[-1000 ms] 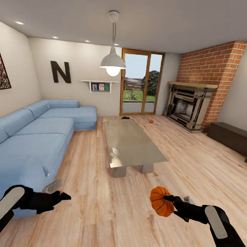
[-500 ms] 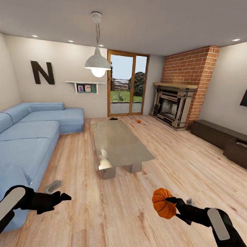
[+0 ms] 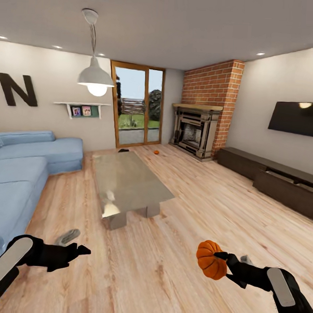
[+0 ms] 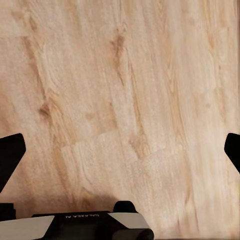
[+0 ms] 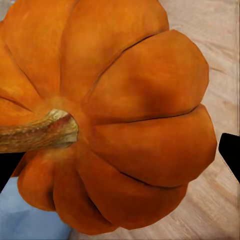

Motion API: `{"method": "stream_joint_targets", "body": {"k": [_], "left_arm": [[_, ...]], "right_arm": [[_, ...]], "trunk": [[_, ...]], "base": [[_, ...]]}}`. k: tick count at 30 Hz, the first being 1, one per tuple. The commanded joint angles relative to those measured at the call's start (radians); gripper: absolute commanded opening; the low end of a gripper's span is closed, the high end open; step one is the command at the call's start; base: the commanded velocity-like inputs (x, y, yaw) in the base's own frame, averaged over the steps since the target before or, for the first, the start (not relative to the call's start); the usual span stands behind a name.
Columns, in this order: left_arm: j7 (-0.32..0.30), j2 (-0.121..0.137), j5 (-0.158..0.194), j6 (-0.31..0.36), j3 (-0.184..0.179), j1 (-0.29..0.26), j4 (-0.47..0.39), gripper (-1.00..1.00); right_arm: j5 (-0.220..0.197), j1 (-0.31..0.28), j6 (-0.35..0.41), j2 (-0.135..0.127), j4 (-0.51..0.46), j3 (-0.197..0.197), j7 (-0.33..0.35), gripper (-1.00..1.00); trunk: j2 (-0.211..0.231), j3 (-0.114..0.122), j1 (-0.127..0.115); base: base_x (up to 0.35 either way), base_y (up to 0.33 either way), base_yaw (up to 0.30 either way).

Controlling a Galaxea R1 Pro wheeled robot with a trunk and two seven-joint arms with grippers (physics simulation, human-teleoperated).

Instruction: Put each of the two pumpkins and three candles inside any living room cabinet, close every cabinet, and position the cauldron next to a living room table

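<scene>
My right gripper (image 3: 221, 257) is clamped on a pumpkin (image 3: 210, 259), holding it out in front of me above the wooden floor (image 3: 195, 209); through the right wrist camera the pumpkin (image 5: 110, 120) sits between the dark fingertips (image 5: 230, 155), ribbed orange with its tan stem pointing sideways. My left gripper (image 3: 80, 250) hangs low on the other side with nothing in it, and the left wrist camera shows its fingers (image 4: 10, 155) spread wide over bare planks. Ahead of me stands the glass-topped table (image 3: 127, 182), with the blue sofa (image 3: 23, 168) to its left. Beyond the table's far end, near the glass door (image 3: 136, 105), a second pumpkin (image 3: 156, 152) lies on the floor, and a small dark object (image 3: 123, 150) sits close by (too small for me to identify). Along the right wall, under the television (image 3: 298, 119), runs the long dark cabinet (image 3: 265, 178), well apart from the pumpkin I'm carrying; one section of it seems to stand open at the top. A brick fireplace (image 3: 197, 131) fills the far corner.
</scene>
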Motion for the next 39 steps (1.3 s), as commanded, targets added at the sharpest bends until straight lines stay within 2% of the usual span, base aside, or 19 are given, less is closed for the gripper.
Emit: {"method": "stream_joint_targets", "body": {"k": [1,8,12,17,27,36,39], "left_arm": [[0.01,0.001,0.011,0.0,-0.001,-0.001,-0.001,1.0],[0.01,0.001,0.011,0.0,-0.003,-0.001,-0.002,1.0],[0.01,0.0,0.011,0.0,-0.004,-0.001,-0.002,1.0],[0.01,-0.001,0.011,0.0,-0.004,-0.001,-0.002,1.0],[0.011,-0.001,0.011,0.0,-0.004,-0.001,-0.002,1.0],[0.012,-0.001,0.011,0.0,-0.004,-0.001,-0.002,1.0],[0.012,-0.001,0.01,0.0,-0.004,-0.001,-0.002,1.0]], "right_arm": [[-0.009,-0.001,0.005,0.0,0.0,-0.007,0.008,-1.0],[-0.009,-0.002,0.005,-0.001,0.002,-0.014,0.007,-1.0],[-0.008,-0.001,0.005,-0.001,0.002,-0.038,0.007,-1.0],[-0.008,-0.001,0.007,-0.002,0.006,-0.047,0.007,-1.0],[-0.009,-0.004,0.007,-0.003,0.037,-0.06,0.007,-1.0],[-0.01,-0.004,0.006,-0.003,0.036,-0.071,0.012,-1.0],[-0.012,-0.003,0.007,-0.003,0.036,-0.096,0.017,-1.0]], "trunk": [[-0.001,-0.002,0.0],[-0.001,-0.008,0.0],[-0.001,-0.012,0.0],[-0.001,-0.019,0.0],[-0.001,-0.035,0.0],[-0.001,-0.049,0.0],[-0.001,-0.054,0.0]], "base": [[0.0,-0.043,-0.27],[0.0,-0.009,-0.238],[0.0,0.0,-0.225],[0.0,0.0,-0.175],[0.0,-0.003,-0.06],[0.0,-0.13,-0.001],[0.072,-0.214,0.0]]}}
